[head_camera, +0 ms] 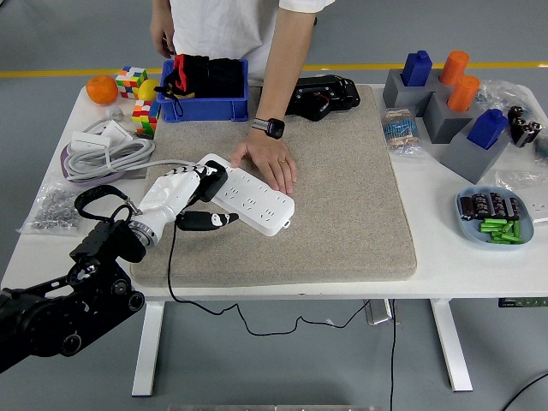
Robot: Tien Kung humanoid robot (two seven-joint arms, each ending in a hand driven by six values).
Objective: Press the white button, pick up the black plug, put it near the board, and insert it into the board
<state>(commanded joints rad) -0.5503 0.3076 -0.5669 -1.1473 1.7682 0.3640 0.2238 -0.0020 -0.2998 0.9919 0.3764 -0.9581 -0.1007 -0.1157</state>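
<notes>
We see the left hand [184,199] at the board's [248,195] left end — fingers [208,220] loosely spread, gripping nothing. The plug [210,181] sits in the board, just above them — a person's hand [270,163] steadies the board.

A grey mat [342,205] covers the middle of the white counter [445,257]. At the far left sit an orange [101,89], a colour cube [131,80] and a blue bin [205,107]. At right, grey blocks [445,128] carry 2 blue and 2 orange pieces; a blue dish [495,218] holds small green and dark parts.
</notes>
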